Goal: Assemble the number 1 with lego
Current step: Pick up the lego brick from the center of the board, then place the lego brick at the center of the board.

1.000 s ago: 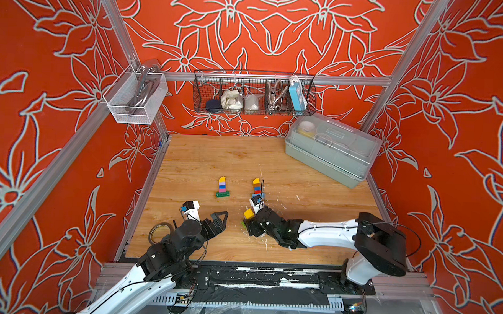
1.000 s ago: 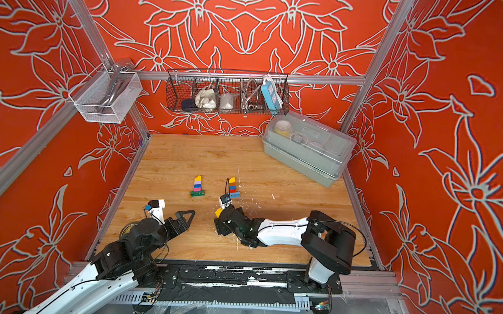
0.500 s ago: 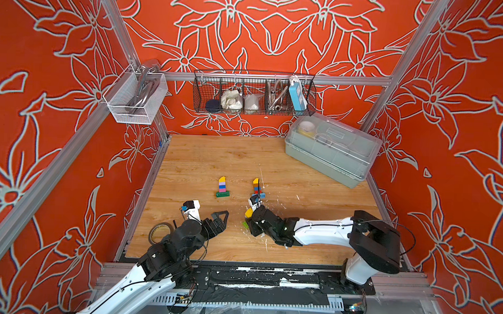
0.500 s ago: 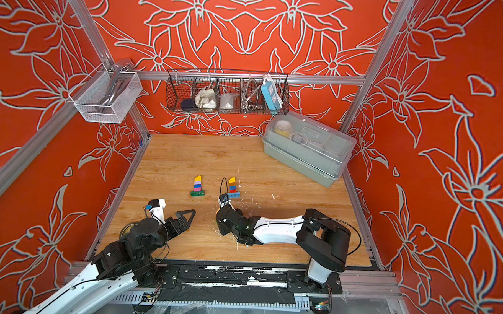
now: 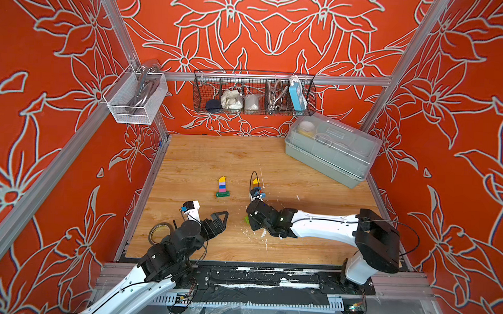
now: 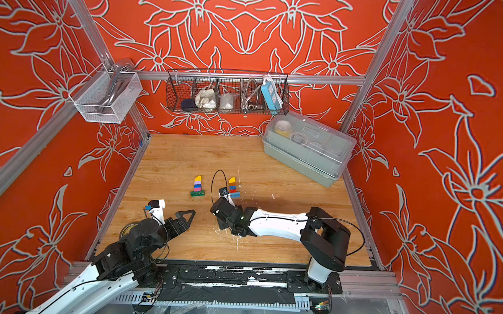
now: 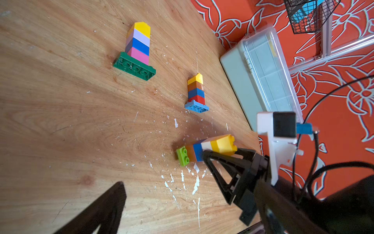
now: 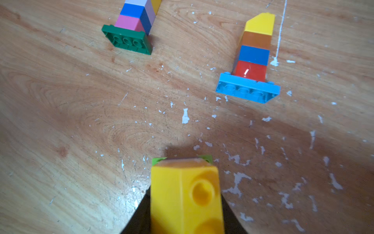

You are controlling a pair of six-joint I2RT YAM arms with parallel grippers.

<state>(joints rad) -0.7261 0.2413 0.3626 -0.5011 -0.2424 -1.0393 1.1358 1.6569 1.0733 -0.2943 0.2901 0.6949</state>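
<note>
On the wooden tabletop [image 5: 204,161], the left tool [image 5: 221,220] is being held wide open and empty. Farther in, two finished-looking number ones are lying flat: a plastic brick figure of yellow, lilac, blue and pink on a dark green base [image 7: 137,48], then a plastic brick figure of yellow, brown, blue and red on a light blue base [image 7: 196,95]. A third stack of yellow, white, blue, brown and lime bricks [image 7: 195,150] is being gripped by the right tool [image 7: 219,153]; its placing is judged outstanding.

The right end effector [image 7: 221,152] has barely moved across the counter [image 5: 216,150], its jaws narrowing onto the lying brick stack [image 7: 194,151], whose yellow end is now hidden in both top views.
</note>
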